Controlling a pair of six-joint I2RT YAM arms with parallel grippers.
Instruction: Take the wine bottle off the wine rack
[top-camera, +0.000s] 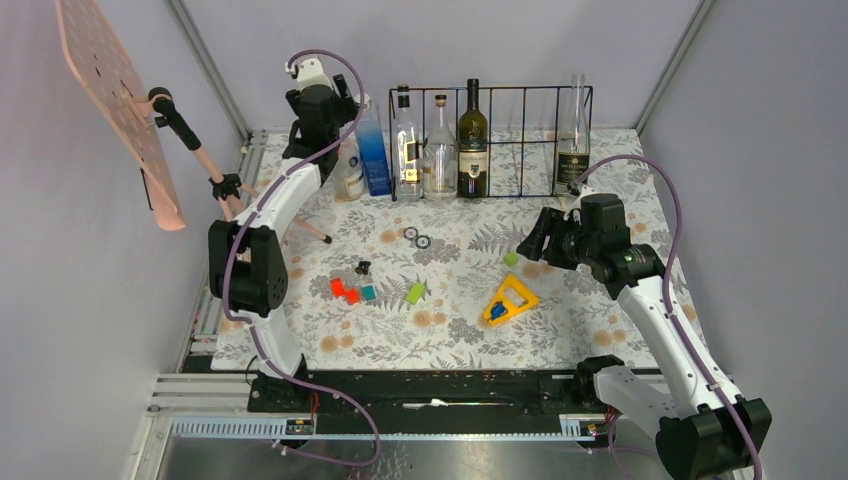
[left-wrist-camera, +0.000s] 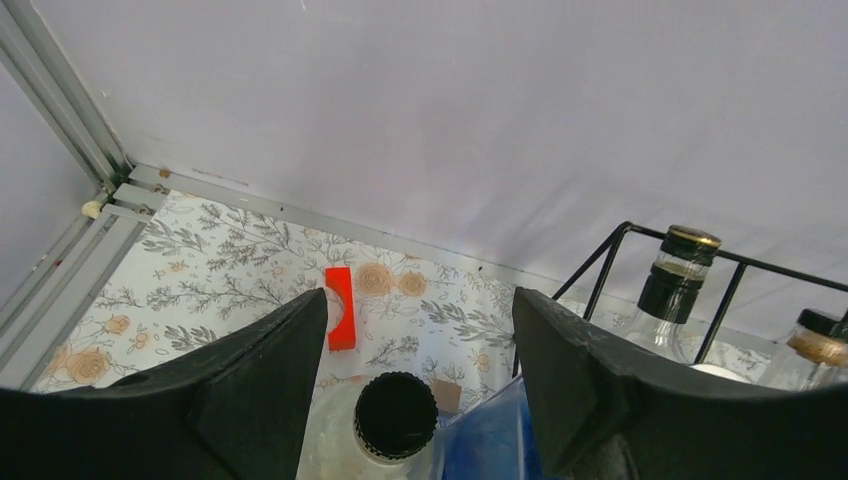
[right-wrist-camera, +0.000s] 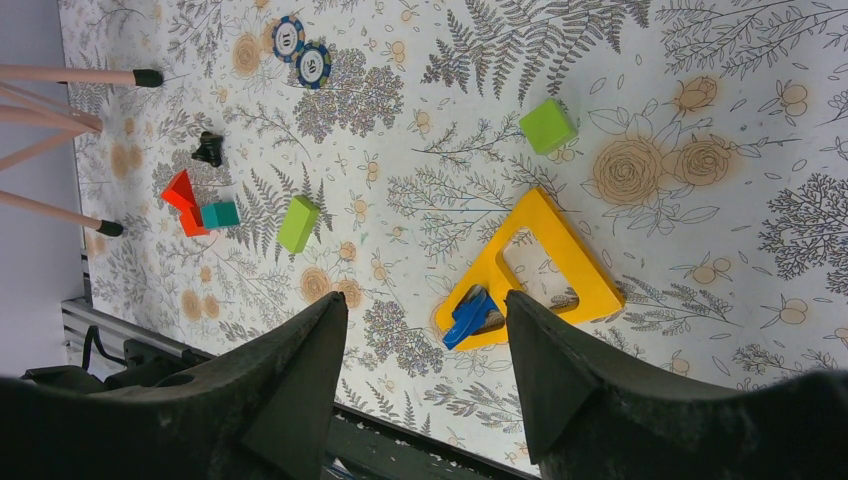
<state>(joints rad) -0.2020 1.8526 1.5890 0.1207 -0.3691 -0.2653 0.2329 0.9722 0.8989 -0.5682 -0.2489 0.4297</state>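
Top external view indicates the task is not yet started: the dark green glass wine bottle (top-camera: 472, 140) stands inside the long black wire wine rack (top-camera: 533, 88) at the back of the counter (top-camera: 450, 340), while left jaws and right jaws both gape wide, empty, neither touching it.

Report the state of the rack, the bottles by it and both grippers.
wine rack, standing, partly filled.
dark wine bottle, upright in the rack.
loose black-capped bottle, upright outside the rack, capped.
left gripper, open above that cap.
right gripper, open, holding nothing.
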